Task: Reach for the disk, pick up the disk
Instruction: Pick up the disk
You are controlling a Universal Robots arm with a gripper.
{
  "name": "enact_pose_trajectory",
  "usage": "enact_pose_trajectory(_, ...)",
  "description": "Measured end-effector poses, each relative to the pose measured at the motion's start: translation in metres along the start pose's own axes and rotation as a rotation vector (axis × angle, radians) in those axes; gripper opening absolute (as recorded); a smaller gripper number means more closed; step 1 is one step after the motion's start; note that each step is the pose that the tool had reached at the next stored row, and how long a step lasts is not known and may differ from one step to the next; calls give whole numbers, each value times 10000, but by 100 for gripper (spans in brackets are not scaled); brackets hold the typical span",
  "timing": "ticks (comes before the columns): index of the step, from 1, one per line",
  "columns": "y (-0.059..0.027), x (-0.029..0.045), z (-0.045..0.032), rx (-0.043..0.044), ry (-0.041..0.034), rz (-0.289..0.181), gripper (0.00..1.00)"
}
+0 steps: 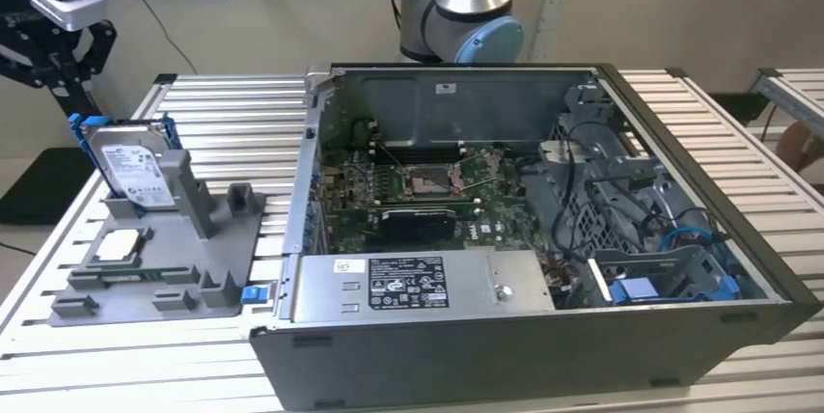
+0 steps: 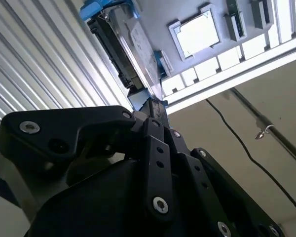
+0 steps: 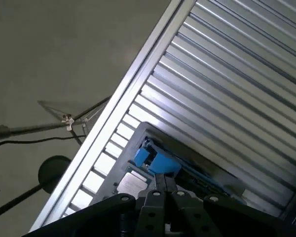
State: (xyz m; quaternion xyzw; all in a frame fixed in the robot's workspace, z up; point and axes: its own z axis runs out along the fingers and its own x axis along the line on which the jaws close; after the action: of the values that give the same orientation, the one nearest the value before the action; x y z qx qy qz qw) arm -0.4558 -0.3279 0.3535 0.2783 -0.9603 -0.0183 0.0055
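The disk (image 1: 135, 164) was found standing on edge in a slot of the gray holder (image 1: 193, 273), its long axis running nearly upright with a slight lean and its labelled face turned toward the exterior camera. The holder was set on the slatted table (image 1: 219, 104), toward the exterior view's left of the open computer case (image 1: 515, 345). The gripper (image 1: 75, 102) was seen above the disk and a little toward the exterior view's left, so the disk lay below it, with its upper blue corner nearest. In both wrist views the fingers were seen pressed together, with nothing visible between them. In the first wrist view the gripper's tip (image 3: 164, 178) was placed just short of the blue bracket of the disk (image 3: 158, 162), and in the second wrist view the gripper (image 2: 154, 102) was lined up with the disk's (image 2: 130, 44) narrow edge. Whether tip and bracket touched could not be told. The disk was judged as not yet grasped, since it sat in its slot. One arm, one gripper, one disk, one holder, one small silver chip (image 1: 119, 246) lying flat in that holder, one case and one blue cage (image 1: 644, 289) inside the case were counted.
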Motion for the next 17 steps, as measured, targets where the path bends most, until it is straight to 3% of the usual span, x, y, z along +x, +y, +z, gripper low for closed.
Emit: enact_pose_trajectory(17,1,0,0,2,117,-3092,0)
